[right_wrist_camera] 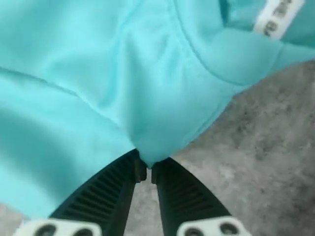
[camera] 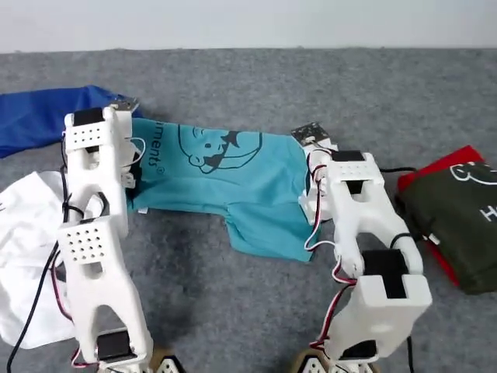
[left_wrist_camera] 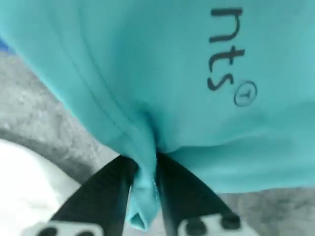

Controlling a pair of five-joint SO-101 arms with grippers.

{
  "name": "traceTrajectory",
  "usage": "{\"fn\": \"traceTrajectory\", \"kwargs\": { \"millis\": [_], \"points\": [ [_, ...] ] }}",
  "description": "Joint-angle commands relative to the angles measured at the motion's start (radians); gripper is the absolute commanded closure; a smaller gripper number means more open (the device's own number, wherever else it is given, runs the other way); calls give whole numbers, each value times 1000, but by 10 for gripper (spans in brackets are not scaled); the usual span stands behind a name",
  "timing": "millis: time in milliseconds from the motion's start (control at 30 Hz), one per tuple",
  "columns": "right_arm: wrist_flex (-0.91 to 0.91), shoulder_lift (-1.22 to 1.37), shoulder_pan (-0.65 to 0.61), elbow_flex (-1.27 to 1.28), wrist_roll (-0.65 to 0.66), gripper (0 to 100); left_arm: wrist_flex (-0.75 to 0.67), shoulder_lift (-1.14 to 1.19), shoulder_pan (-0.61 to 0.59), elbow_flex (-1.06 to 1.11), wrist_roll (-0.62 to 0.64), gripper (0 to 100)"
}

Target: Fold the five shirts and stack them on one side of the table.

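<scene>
Teal shirt (camera: 225,179): lies partly folded across the middle of the table (camera: 233,311), between the two arms, one sleeve trailing toward the near side.
Left gripper (left_wrist_camera: 145,162): clamped on a bunched fold at the end by the print.
Right gripper (right_wrist_camera: 145,172): closed on a thin pinch of cloth at the collar end, near the label.
Stack: dark green shirt (camera: 458,225) folded on a red shirt (camera: 446,167), right side.
Waiting: blue shirt (camera: 39,116) and white shirt (camera: 27,233), unfolded, left side.
Slip risk: likeliest at the right pinch, with little cloth held; pulls free under uneven tension.
Skew risk: crooked fold if the arms travel out of step.
Snag risk: possible drag on the white shirt just beside the left arm.
</scene>
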Motion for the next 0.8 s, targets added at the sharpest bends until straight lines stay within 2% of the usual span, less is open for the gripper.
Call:
{"fn": "traceTrajectory", "kwargs": {
  "millis": [0,167,333,533,767],
  "points": [
    [67,-79,35,-17,14,988,23,-92,0,53,2,987],
    [199,-140,70,-15,75,988,23,-166,2,128,-23,987],
    [294,-225,70,-14,77,988,23,-279,2,223,-66,987],
    [309,-328,70,-12,77,988,21,-371,0,277,-100,987],
    [305,-280,67,-11,77,988,21,-339,2,277,-97,987]
  ]
}}
